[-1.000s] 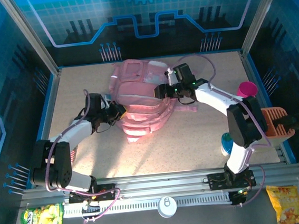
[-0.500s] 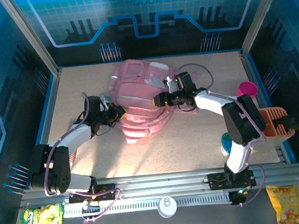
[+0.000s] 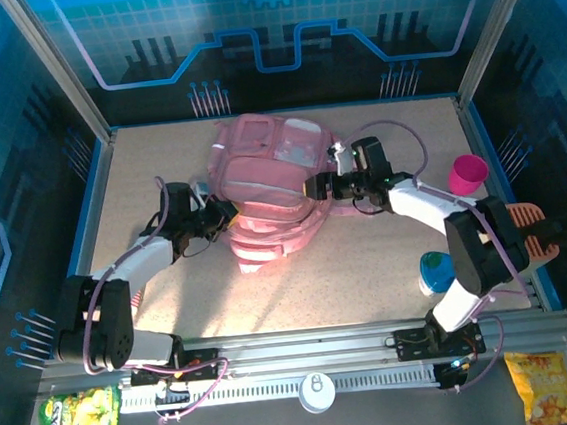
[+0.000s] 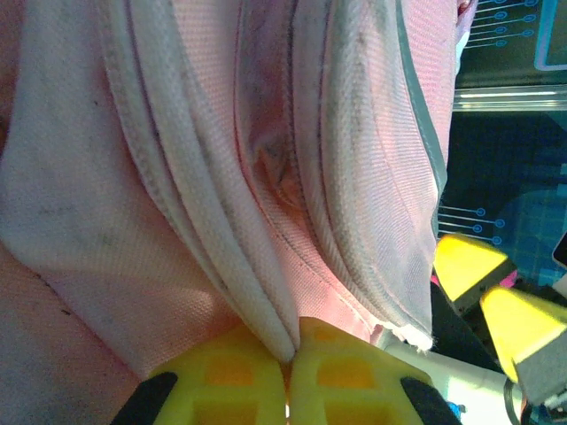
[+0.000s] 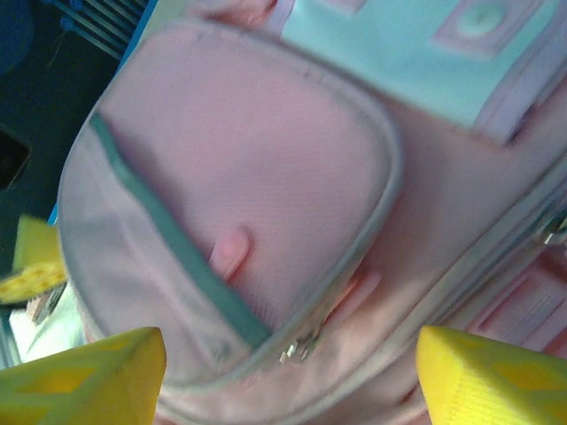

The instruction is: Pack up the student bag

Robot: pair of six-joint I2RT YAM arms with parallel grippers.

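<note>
My left gripper point(image 3: 226, 215) is clamped shut on the student bag point(image 3: 266, 189); in my left wrist view the two yellow fingertips point(image 4: 230, 381) meet, with a fold of pale piping point(image 4: 266, 310) pinched between them; the pink cloth rises in creased ridges straight ahead of that grip. My right gripper point(image 3: 316, 186) stands open at the opposite side of the bag, facing my left one across it; in my right wrist view its yellow fingers point(image 5: 89, 376) are spread wide, and the rounded front pocket point(image 5: 248, 204) lies ahead of the gap between them. A small zip pull point(image 5: 297, 350) sits just ahead of that gap, a grey-green strip point(image 5: 177, 257) runs slantwise across the pocket, and a pale blue panel point(image 5: 399, 35) lies farther ahead; I cannot tell whether these fingers touch the cloth. Seen from above, the bag lies on the table point(image 3: 369, 265) between my two grippers, its bulk stretching away from both toward the far edge. A magenta cup point(image 3: 469, 170) stands out to the right of my right gripper, well apart from it; a blue round thing point(image 3: 436, 271) lies back beside my right forearm; an orange rack point(image 3: 527, 234) sits farther right, at the table's edge.
</note>
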